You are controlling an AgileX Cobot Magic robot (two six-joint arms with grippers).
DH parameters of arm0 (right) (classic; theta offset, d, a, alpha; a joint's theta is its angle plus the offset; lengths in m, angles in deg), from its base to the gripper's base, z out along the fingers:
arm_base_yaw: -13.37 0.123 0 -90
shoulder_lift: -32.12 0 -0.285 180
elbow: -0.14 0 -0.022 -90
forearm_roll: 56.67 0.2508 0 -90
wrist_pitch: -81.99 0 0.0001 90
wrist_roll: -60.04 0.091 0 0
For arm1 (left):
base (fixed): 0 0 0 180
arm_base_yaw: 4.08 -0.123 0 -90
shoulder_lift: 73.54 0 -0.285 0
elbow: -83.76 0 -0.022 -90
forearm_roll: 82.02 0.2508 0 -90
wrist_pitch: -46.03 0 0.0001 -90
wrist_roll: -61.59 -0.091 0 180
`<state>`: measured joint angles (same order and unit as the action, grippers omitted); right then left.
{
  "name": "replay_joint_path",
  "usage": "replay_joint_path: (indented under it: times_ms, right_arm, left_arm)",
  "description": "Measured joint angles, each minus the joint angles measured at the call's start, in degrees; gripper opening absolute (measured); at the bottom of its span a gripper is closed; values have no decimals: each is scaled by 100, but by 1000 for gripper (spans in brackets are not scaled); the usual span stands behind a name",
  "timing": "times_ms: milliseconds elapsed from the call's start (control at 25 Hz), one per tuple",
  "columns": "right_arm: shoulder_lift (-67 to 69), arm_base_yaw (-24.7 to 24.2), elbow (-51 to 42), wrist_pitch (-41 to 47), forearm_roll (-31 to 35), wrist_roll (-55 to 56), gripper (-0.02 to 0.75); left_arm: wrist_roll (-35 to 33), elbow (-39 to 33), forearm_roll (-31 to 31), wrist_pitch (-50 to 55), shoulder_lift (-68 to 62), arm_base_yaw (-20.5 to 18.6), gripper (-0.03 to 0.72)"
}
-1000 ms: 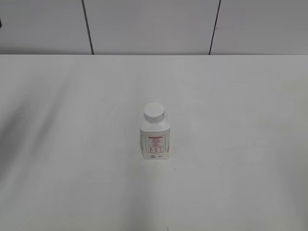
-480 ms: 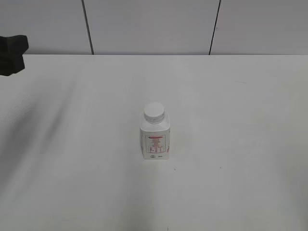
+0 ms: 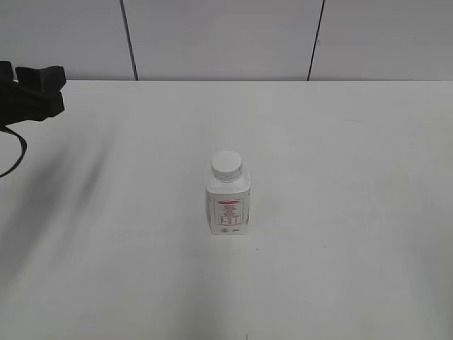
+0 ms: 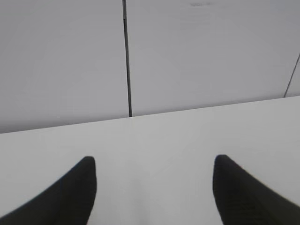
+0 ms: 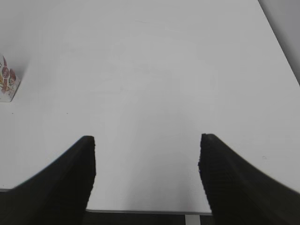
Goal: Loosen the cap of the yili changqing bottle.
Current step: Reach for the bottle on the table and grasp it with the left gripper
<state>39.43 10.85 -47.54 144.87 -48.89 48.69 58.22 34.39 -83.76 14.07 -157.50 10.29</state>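
Observation:
The yili changqing bottle [image 3: 228, 205] stands upright in the middle of the white table, its red label facing the exterior camera. Its white cap [image 3: 226, 165] sits on the neck. A sliver of the bottle's base shows at the left edge of the right wrist view [image 5: 6, 85]. My left gripper [image 3: 35, 92] enters at the far left of the exterior view, high and far from the bottle. In the left wrist view it [image 4: 152, 164] is open and empty. My right gripper [image 5: 146, 140] is open and empty over the table's near edge, out of the exterior view.
The white table [image 3: 354, 212] runs back to a grey panelled wall [image 3: 226, 35] with dark seams. A black cable [image 3: 15, 159] hangs from the left arm. The table's front edge [image 5: 145, 212] shows in the right wrist view.
My left gripper has come into the exterior view from the left edge and moved rightward. The bottle has not moved.

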Motion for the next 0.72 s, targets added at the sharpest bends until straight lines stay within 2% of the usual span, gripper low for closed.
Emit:
replay_joint_path:
  times_ms: [280,720]
  right_arm:
    - [0,0,0,0,0,0,545]
    - [0,0,0,0,0,0,545]
  left_arm:
    - [104,0,601,-308,-584,0,480]
    - [122,0,695,-447,-1629,0,479]
